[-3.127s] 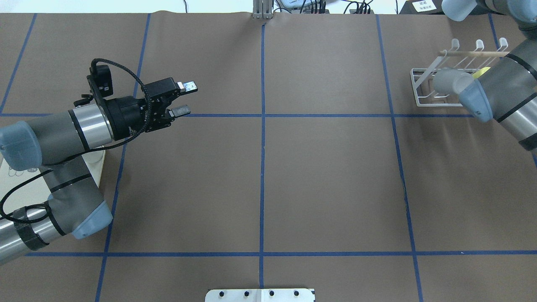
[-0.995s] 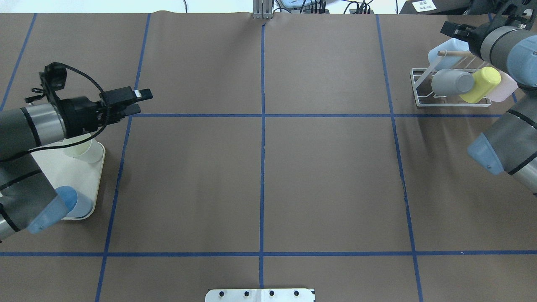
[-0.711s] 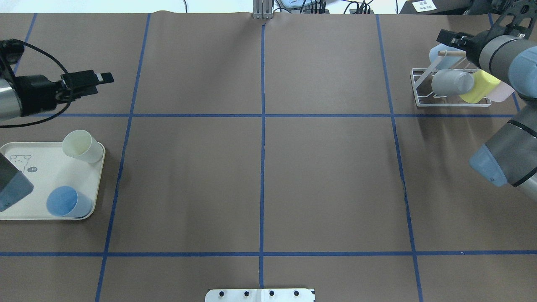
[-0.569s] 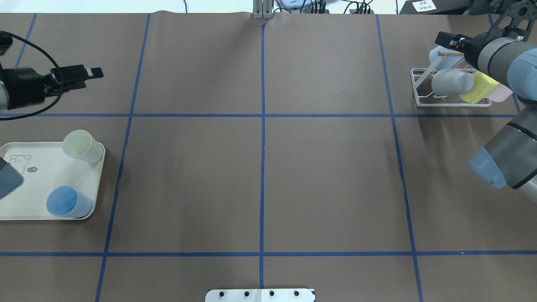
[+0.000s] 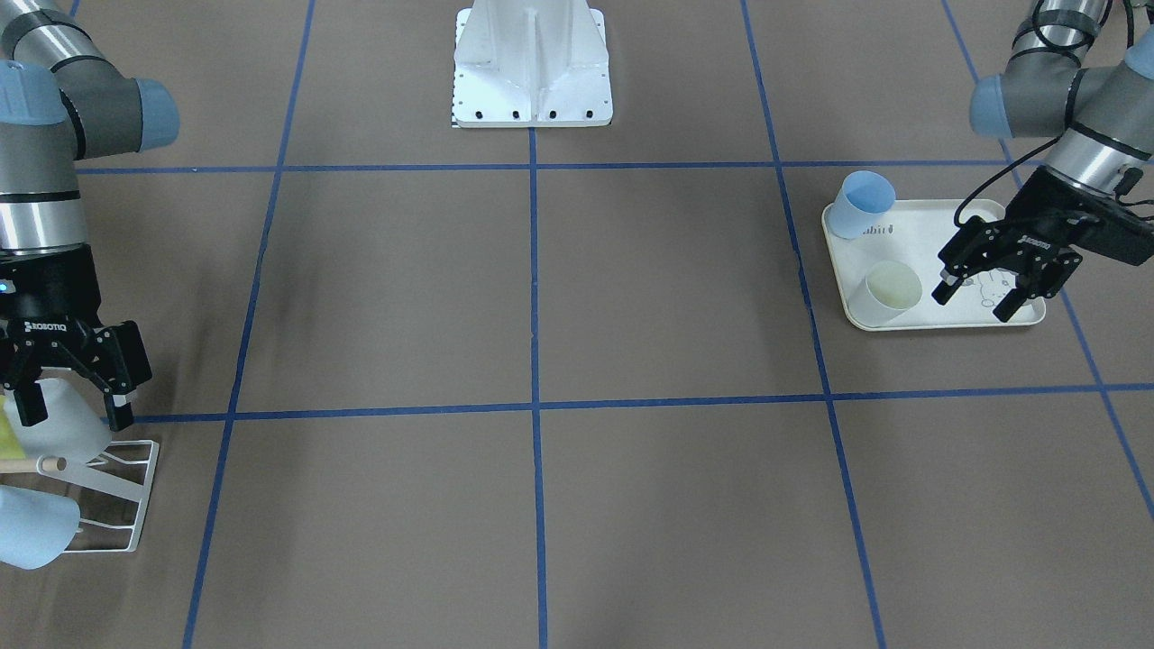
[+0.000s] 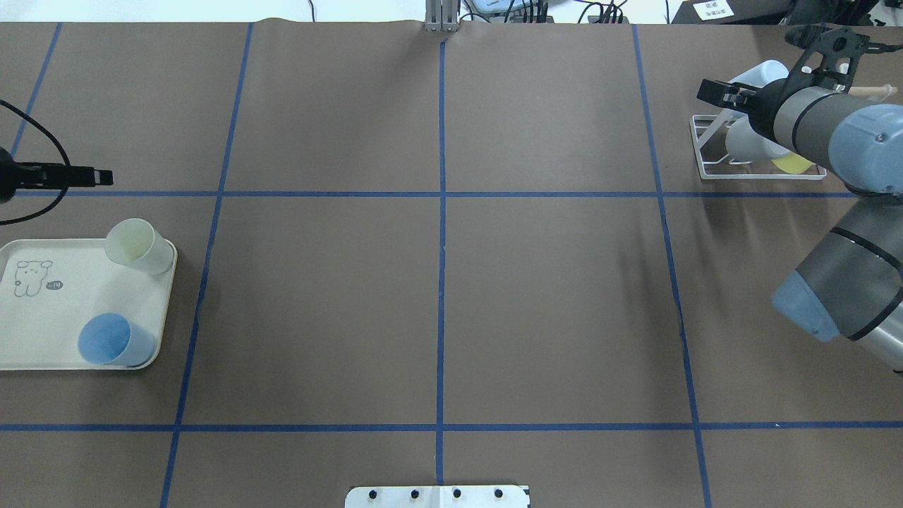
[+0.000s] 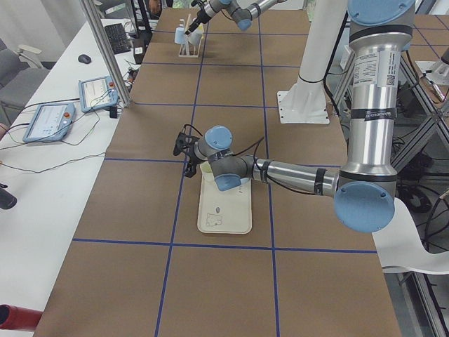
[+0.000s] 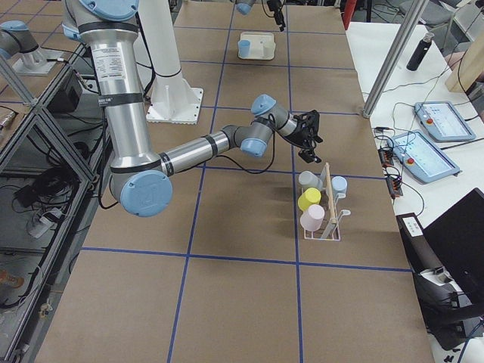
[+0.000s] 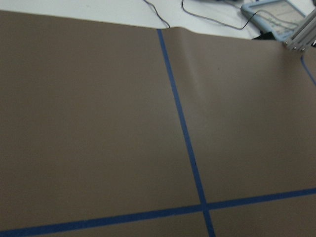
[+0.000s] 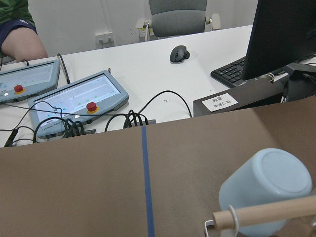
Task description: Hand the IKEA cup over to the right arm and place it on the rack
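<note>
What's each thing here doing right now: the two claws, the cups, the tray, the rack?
Left gripper: open, empty, near the tray.
Right gripper: open, empty, near the rack.
Blue cup: upright, empty, on the tray.
Cream cup: upright, empty, on the tray.
Tray: holds those two cups.
Rack: holds four cups, tilted on its prongs.
</note>
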### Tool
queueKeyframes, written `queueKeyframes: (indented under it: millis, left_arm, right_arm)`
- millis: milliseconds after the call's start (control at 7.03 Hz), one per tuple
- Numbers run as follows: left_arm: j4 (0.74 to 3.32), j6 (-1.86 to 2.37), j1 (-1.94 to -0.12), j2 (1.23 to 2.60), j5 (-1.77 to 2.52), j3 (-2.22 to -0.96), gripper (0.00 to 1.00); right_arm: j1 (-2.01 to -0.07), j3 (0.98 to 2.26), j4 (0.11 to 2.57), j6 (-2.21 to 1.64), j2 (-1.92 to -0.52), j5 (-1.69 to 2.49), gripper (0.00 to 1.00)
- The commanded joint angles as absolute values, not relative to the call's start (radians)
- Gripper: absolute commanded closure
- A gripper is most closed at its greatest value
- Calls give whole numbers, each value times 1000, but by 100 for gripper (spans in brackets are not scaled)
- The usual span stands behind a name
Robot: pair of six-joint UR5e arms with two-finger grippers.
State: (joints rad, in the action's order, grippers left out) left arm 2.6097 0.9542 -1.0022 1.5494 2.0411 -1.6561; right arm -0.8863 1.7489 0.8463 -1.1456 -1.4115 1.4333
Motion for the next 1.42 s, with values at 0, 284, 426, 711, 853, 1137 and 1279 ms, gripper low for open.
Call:
queueKeyframes:
  millis: [0,284,426,711,853,1137,1279]
  left_arm:
    - [2563,948,-924,1513,2043,-1658,13]
    - [2563,950,-894,1506,2043,-1658,58]
    - [2563,950,-890,1506,2043,-1657,100]
    - [2563,950,-890,1503,2043,-1655,100]
    - [2568,954,-896,1503,2051,-1669,100]
    - [2568,1102,-905,1523,2071,-1771,100]
    - [2575,1264,-905,1604,2069,-1778,100]
  right_arm:
    - [-876,1790,847,-1147,-1437,1447,0]
    - [-870,1799,847,-1149,-1443,1447,0]
    - [-870,1813,847,-1149,-1451,1447,0]
    - [-870,1825,850,-1149,-1463,1447,0]
    - [-870,1828,850,-1149,-1463,1447,0]
    - [-864,1864,856,-1158,-1453,1447,0]
    - [-835,1874,845,-1222,-1450,1448,0]
